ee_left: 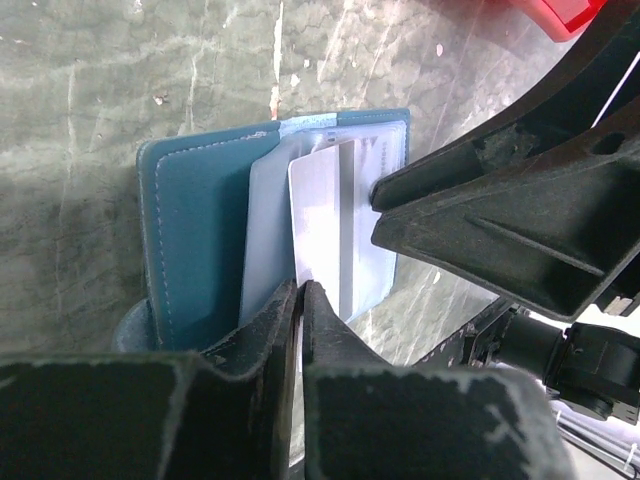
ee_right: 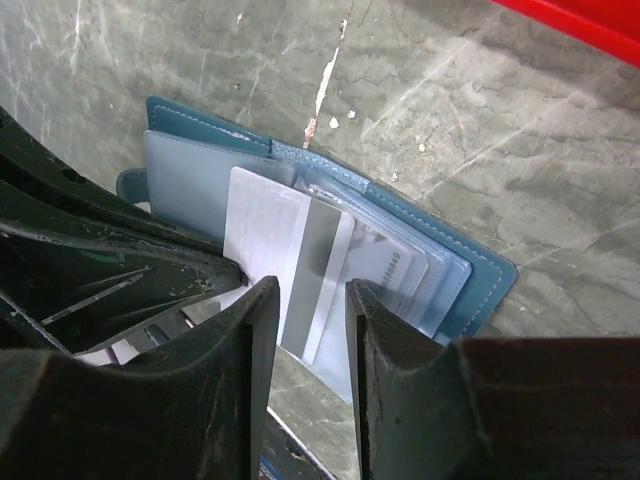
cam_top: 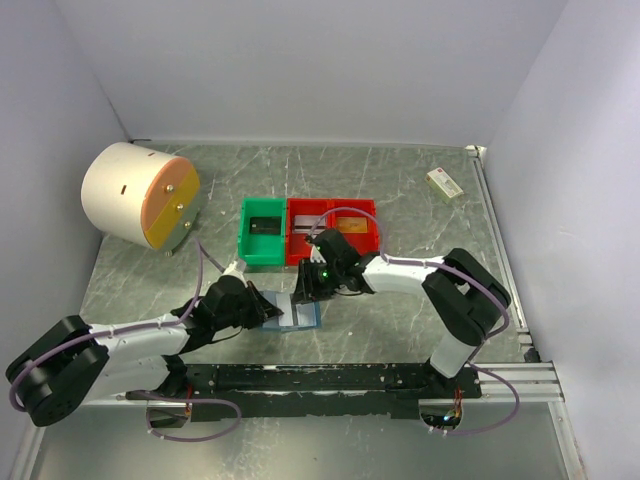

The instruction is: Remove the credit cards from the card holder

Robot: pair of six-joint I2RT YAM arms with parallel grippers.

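Observation:
The blue card holder (cam_top: pixel 303 318) lies open on the table between both arms, its clear sleeves fanned out (ee_left: pixel 195 240) (ee_right: pixel 480 270). A white credit card with a grey stripe (ee_left: pixel 325 215) (ee_right: pixel 290 260) sticks partly out of the sleeves. My left gripper (ee_left: pixel 300 290) (cam_top: pixel 266 306) is shut on that card's left edge. More credit cards (ee_right: pixel 385 265) sit inside the sleeves. My right gripper (ee_right: pixel 312 290) (ee_left: pixel 378 215) (cam_top: pixel 305 287) is open, its fingertips down at the holder's right half, astride the white card's edge with nothing pinched.
A green bin (cam_top: pixel 262 232) and two red bins (cam_top: pixel 332 228) stand just behind the holder. A small cream box (cam_top: pixel 444 184) lies at the back right. At the back left a white drum with an orange face (cam_top: pixel 140 195) leans. White walls enclose the table.

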